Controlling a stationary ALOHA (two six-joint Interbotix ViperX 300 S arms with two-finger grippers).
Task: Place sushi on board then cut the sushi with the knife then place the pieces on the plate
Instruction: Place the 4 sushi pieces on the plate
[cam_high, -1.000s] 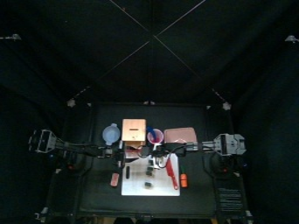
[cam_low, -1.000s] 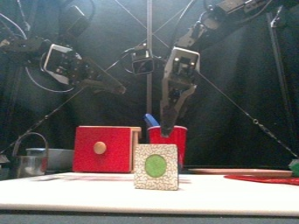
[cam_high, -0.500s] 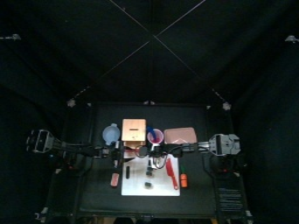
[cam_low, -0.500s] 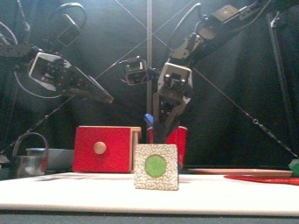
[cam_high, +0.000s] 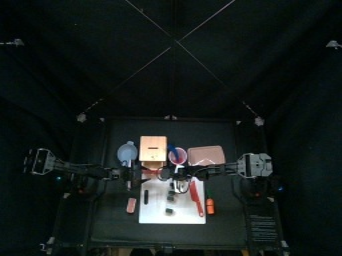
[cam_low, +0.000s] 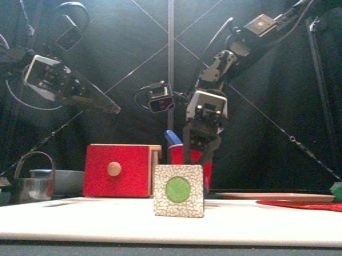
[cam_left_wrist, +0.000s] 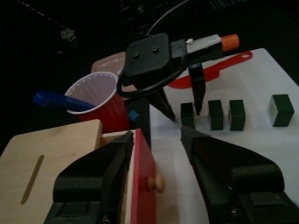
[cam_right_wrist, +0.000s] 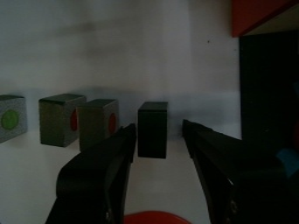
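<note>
Several dark green sushi pieces (cam_left_wrist: 214, 112) stand apart in a row on the white board (cam_high: 185, 214). My right gripper (cam_right_wrist: 153, 150) hangs low over the board, open, with one piece (cam_right_wrist: 153, 140) showing between its jaws; I cannot tell whether they touch it. In the front view that gripper (cam_low: 199, 152) is behind the nearest piece (cam_low: 178, 191), which shows a green centre. The red knife (cam_low: 302, 204) lies on the board's right side. My left gripper (cam_left_wrist: 176, 171) is open and holds nothing, high over the wooden box (cam_high: 154, 150).
Behind the board stand the box with its red drawer front (cam_low: 122, 170), the red cup (cam_low: 191, 158) holding the blue knife (cam_low: 171, 137), the pink tray (cam_high: 205, 155) and the blue-grey bowl (cam_high: 126, 153). A metal cutter (cam_low: 38, 184) sits at the far left.
The right gripper has come down toward the board and its jaws now flank a sushi piece. The left arm has drawn back to the left.
</note>
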